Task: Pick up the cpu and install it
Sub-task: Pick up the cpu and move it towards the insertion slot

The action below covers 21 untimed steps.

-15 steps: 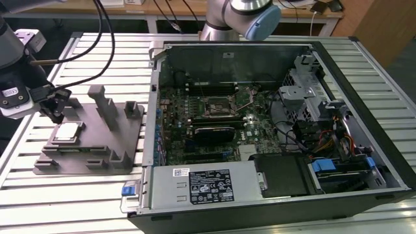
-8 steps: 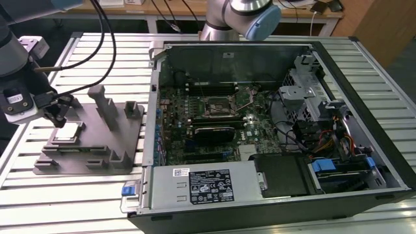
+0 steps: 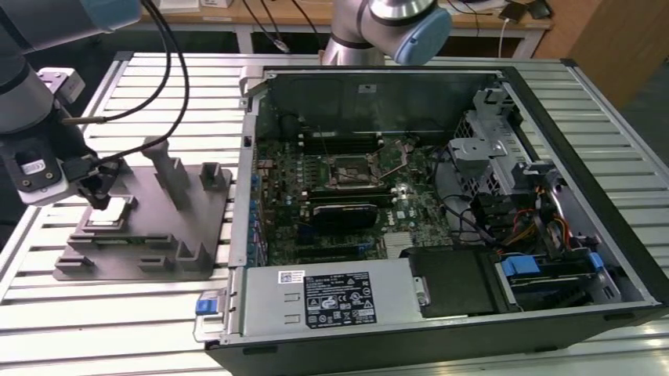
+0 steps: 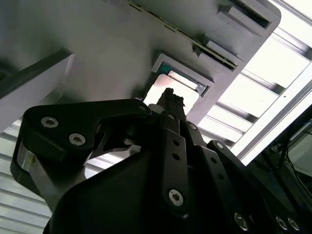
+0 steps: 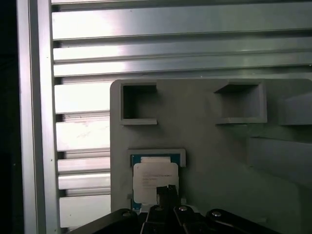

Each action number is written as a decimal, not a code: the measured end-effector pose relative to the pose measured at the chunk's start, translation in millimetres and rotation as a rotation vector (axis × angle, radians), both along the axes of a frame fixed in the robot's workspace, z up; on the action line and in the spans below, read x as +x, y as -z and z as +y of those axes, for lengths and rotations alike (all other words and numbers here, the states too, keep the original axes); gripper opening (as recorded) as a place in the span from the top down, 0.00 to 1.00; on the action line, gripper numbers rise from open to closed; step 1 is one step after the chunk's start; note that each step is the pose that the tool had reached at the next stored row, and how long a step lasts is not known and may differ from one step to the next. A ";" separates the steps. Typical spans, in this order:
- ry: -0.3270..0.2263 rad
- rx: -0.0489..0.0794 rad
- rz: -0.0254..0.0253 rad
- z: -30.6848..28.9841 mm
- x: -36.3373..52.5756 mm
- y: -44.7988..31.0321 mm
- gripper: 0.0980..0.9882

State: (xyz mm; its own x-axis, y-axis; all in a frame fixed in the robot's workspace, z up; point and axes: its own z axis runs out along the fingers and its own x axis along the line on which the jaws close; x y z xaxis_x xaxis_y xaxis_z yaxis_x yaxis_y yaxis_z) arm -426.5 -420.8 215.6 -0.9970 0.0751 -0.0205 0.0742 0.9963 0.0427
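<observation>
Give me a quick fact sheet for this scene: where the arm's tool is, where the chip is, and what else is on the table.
setting: slatted metal table carrying an open computer case and, at the exterior view's left, a grey fixture plate
cpu: lies flat in a recess of the grey fixture plate, silver top up
gripper: right over the cpu and close to it; contact cannot be told
socket: on the motherboard inside the case, well apart from the cpu
progress: cpu not yet lifted
</observation>
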 end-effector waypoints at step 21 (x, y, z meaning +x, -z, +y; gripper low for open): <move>0.003 -0.001 0.0005 8.9 -7.6 19.4 0.99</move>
State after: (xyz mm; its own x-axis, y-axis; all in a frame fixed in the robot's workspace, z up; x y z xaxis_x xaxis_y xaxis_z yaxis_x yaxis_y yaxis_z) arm -434.1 -411.9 196.2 -0.9967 0.0786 -0.0201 0.0777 0.9961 0.0418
